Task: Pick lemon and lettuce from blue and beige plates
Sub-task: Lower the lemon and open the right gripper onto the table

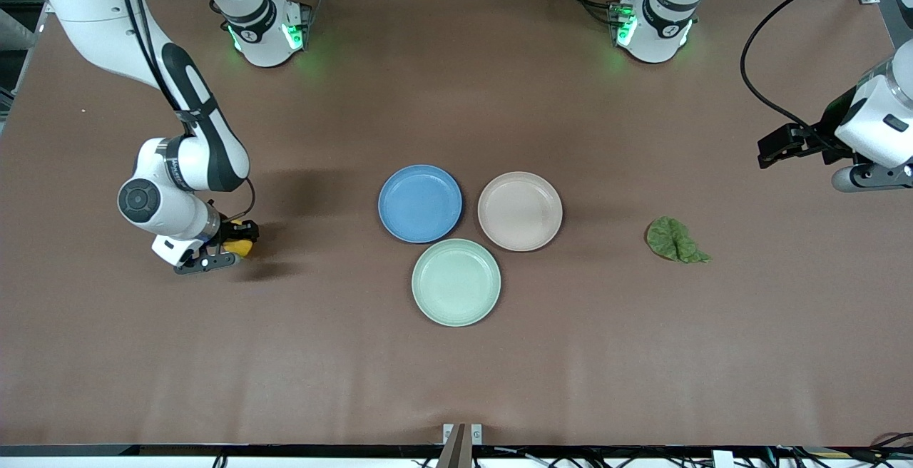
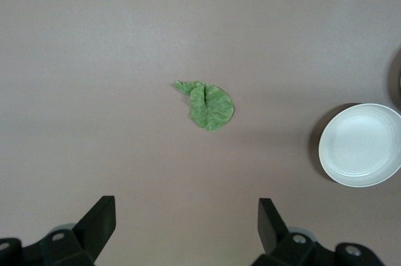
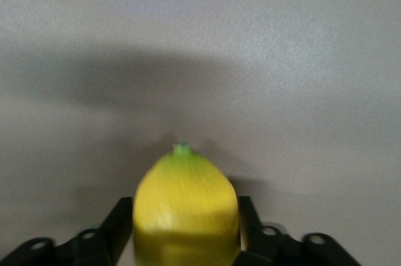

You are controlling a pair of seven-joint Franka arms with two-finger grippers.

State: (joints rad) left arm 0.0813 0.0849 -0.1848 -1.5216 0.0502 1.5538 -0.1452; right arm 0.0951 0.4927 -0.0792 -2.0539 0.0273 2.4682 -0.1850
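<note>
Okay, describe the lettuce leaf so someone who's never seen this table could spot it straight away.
Start from the three plates clustered mid-table and find the beige plate. From it, move toward the left arm's end of the brown table; the lettuce leaf lies flat on the bare surface there, apart from every plate. It is the only crinkled, dark green, irregular thing, unlike the smooth, round, pale green plate.

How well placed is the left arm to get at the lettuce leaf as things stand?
Probably well placed. The lettuce leaf lies flat on the bare table, apart from the beige plate, with nothing on or against it. The left gripper hangs open toward the left arm's end of the table, leaf well beyond its fingertips in its wrist view.
</note>
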